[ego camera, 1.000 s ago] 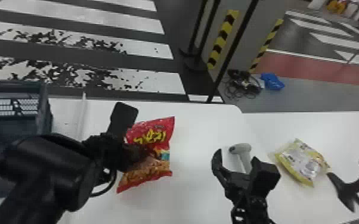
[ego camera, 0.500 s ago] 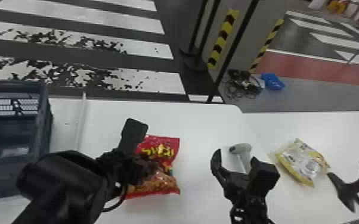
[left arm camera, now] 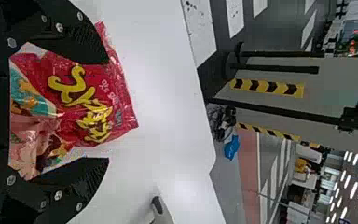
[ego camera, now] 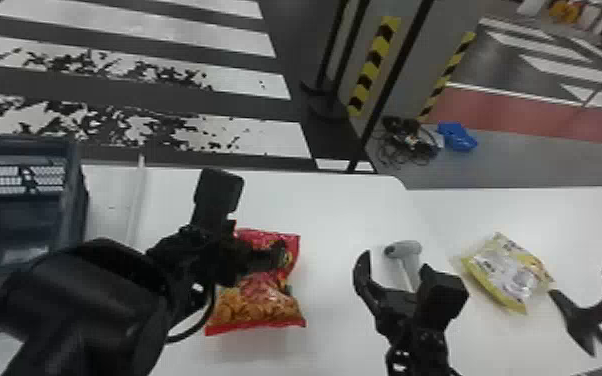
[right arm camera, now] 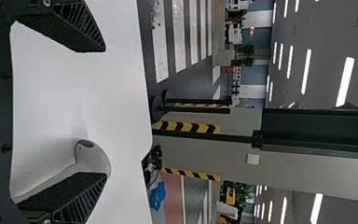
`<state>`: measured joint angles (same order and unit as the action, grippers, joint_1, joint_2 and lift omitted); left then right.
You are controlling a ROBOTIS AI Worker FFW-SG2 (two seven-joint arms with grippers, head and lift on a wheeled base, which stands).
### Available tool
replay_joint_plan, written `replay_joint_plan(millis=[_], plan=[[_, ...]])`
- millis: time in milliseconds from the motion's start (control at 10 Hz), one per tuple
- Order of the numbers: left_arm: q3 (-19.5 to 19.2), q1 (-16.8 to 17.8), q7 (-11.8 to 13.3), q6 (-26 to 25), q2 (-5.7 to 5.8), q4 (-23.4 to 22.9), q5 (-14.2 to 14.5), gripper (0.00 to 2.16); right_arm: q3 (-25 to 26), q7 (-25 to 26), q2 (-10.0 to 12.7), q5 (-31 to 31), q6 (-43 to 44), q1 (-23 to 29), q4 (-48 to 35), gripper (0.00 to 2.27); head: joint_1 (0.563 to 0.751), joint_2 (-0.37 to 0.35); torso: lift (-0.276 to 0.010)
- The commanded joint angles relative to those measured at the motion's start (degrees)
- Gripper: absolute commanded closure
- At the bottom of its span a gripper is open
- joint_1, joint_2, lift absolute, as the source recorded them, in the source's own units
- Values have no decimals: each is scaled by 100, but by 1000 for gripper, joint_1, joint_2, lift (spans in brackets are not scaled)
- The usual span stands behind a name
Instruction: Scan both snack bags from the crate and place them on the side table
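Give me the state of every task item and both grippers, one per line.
Black left gripper: fingers open.
Black right gripper: fingers open, empty.
Red plastic snack bag: looks sealed, between the left gripper's fingers.
Yellow-and-silver snack bag: looks sealed, lying flat.
White handheld scanner: upright.
Dark blue plastic crate: open on top.

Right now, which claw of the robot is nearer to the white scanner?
Right. The right claw is open close to the white scanner, whose handle shows between its fingers in the head view; the left claw is farther left, at the red snack bag.
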<state>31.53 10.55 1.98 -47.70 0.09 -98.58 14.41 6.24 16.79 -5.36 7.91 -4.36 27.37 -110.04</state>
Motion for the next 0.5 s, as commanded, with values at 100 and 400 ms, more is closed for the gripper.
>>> replay_joint_plan(millis=[100,400], plan=[[-428,-457,4,-42,-24,-1128,-404,19,-9,-53,-18,35,-17,5,-8,33,695,-350,-95],[-1131,-1046,109,-7,273,-2007,-676,33,0,-449,-53,343,-263,-56,-8,33,695,-350,-95]])
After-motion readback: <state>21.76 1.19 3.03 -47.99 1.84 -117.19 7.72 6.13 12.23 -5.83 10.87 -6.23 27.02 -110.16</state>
